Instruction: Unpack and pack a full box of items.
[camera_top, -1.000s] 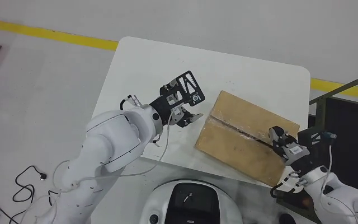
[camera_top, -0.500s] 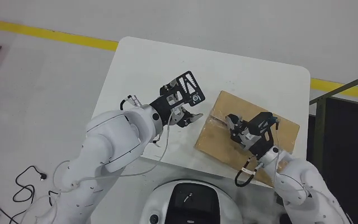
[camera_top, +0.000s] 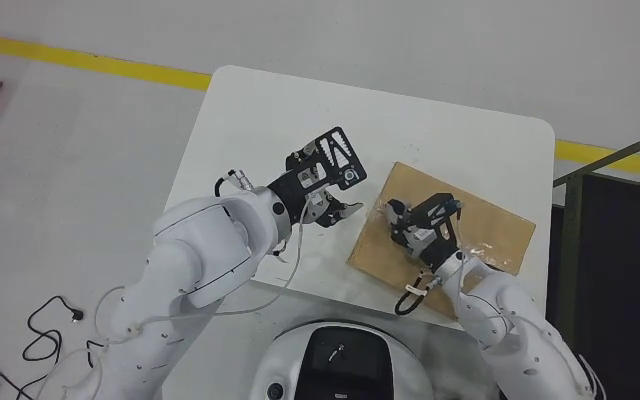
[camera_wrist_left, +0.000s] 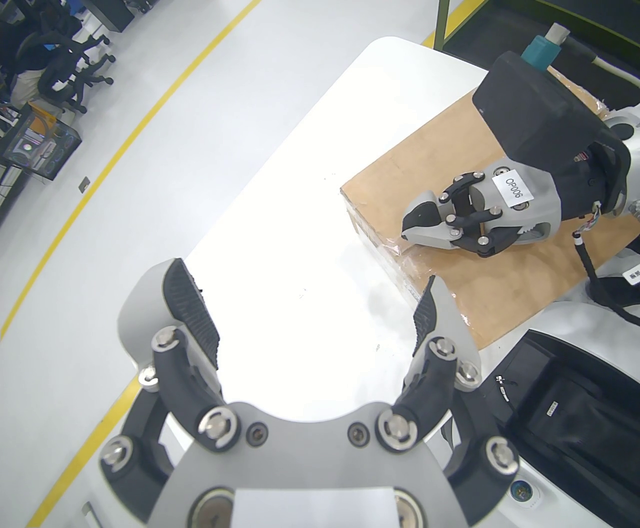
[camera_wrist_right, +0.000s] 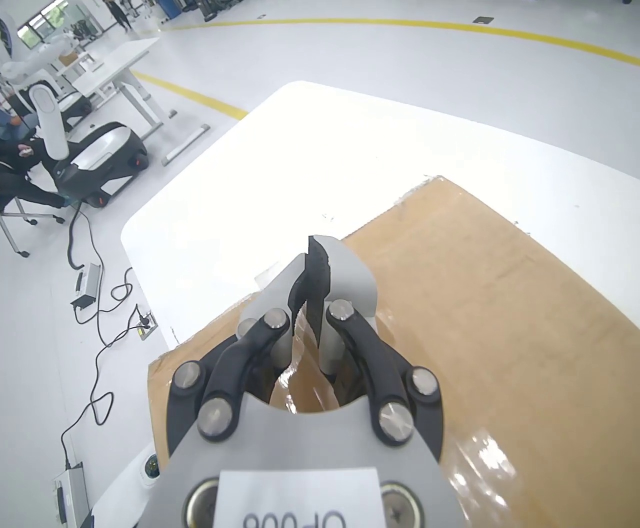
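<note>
While the cardboard box (camera_top: 490, 225) lay shut and taped on the right half of the surface (camera_top: 300, 120), toward its near edge, the right tool (camera_top: 392, 212) sat low over the box's left end. Its fingers were pressed together with nothing visibly between them. The left tool (camera_top: 345, 210) hung over the bare surface just left of the box, its fingers spread wide and empty.

The step in hand looked to be breaking the clear tape (camera_wrist_right: 487, 460) along the top seam, so unpacking had barely begun. To do it well, the closed fingertips should ride the seam line itself, pressing enough to split the tape without denting the flaps or whatever lay beneath. The box sat loose and could slide or turn under a dragging push; the open left tool was well placed to brace its left side. Whether the tape at that end was already cut could not be told.
</note>
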